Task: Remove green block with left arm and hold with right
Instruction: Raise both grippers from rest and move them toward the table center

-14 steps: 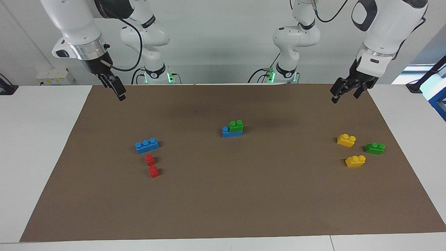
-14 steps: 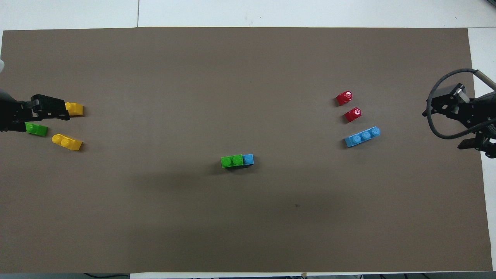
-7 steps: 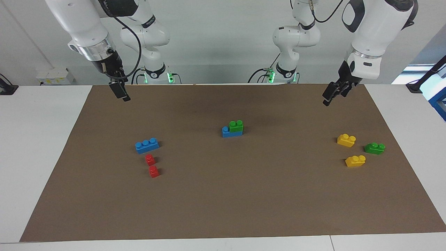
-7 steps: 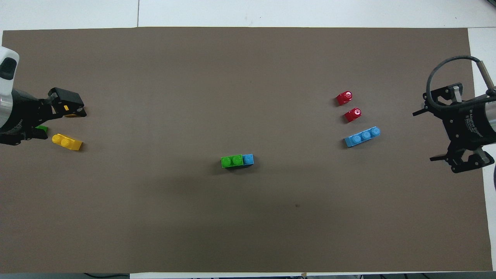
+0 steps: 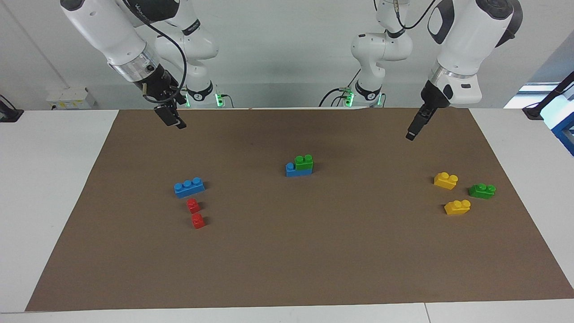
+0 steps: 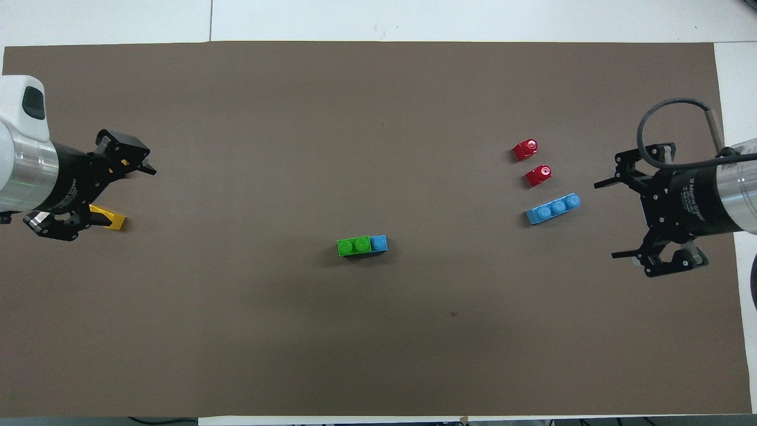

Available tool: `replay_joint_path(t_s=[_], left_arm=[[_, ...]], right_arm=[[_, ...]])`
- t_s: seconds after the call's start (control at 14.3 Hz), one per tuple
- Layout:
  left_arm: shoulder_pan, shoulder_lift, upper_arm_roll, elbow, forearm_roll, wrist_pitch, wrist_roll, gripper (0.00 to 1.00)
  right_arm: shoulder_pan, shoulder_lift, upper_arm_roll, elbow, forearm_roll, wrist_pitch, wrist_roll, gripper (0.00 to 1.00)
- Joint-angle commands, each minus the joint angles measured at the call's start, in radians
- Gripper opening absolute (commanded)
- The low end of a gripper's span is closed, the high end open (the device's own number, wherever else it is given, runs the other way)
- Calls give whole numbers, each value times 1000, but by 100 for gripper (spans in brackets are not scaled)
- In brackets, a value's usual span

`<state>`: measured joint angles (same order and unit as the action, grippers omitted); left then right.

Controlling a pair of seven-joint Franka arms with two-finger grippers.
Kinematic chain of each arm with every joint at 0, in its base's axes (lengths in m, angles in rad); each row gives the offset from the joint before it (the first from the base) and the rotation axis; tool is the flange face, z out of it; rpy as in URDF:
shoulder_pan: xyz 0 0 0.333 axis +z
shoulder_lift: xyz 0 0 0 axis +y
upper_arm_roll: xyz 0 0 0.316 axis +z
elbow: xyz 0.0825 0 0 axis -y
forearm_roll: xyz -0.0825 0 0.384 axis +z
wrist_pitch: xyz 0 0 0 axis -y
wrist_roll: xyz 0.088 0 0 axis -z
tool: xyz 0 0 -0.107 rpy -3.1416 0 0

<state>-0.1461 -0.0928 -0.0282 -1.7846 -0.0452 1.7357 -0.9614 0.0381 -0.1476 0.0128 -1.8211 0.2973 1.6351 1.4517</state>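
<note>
Pulling green block (image 5: 304,163) with open left gripper (image 5: 410,135) risks lifting blue brick (image 5: 292,170) unless open right gripper (image 5: 172,123) pins it.

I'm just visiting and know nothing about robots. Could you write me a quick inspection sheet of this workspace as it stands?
Surface: brown paper mat covering a white table.
Job's things: bright-green two-stud plastic brick stacked on a blue plastic brick, mid-mat, untouched.
Clutter: loose blue three-stud brick and two small red bricks toward the right arm's end; two yellow bricks and a darker green brick toward the left arm's end.
Grippers: left gripper open, raised over bare mat; right gripper open, raised over bare mat. Neither holds anything.
Cables: black cable looping along the right arm's wrist.
Surroundings: pale wall, white socket box, blue frame at the table's edge.
</note>
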Motion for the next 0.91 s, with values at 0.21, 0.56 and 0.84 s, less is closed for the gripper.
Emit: replay_joint_path(t_s=[0.21, 0.56, 0.84], left_arm=[[-78, -59, 11, -90, -13, 65, -348, 100], [-108, -61, 10, -110, -12, 96, -681, 100], [-148, -67, 8, -150, -10, 137, -787, 100]], right_arm=[[-4, -55, 7, -142, 156, 129, -34, 100], [0, -55, 9, -199, 276, 210, -86, 100], [43, -55, 9, -236, 359, 282, -113, 100]])
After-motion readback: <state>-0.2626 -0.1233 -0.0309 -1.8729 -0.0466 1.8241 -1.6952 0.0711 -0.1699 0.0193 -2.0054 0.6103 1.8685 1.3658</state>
